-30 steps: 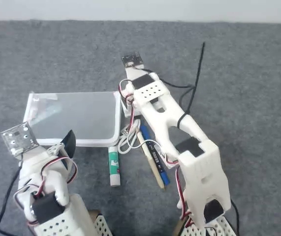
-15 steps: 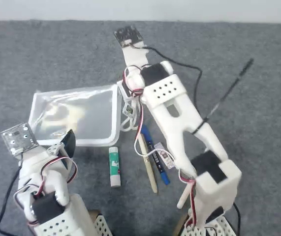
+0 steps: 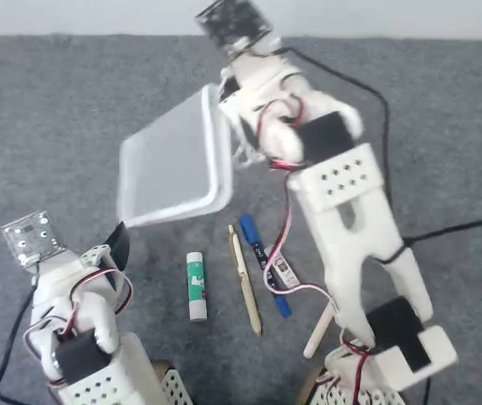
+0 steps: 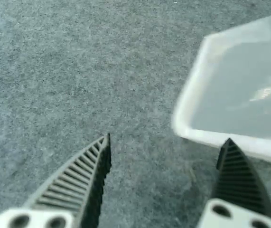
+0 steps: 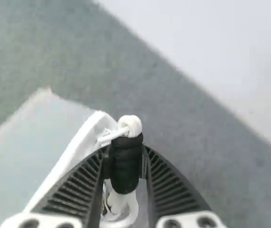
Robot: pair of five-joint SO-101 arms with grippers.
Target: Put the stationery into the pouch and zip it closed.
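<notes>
The right gripper (image 5: 124,152), clamped on the zipper end of the pouch (image 3: 173,164), holds it tilted at 11 o'clock. The left gripper (image 4: 166,156) gapes apart at 8 o'clock. The glue stick (image 3: 195,285), pencil (image 3: 245,280) and pen (image 3: 264,266) lie unloaded at 6 o'clock. Opening the pouch's mouth likely comes next.

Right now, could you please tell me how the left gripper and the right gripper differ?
The left gripper is open and empty; the right gripper is shut on the pouch at its edge. The left gripper hangs low over the carpet; the right gripper is higher, holding the pouch tilted up. Both have black ribbed jaws.
</notes>
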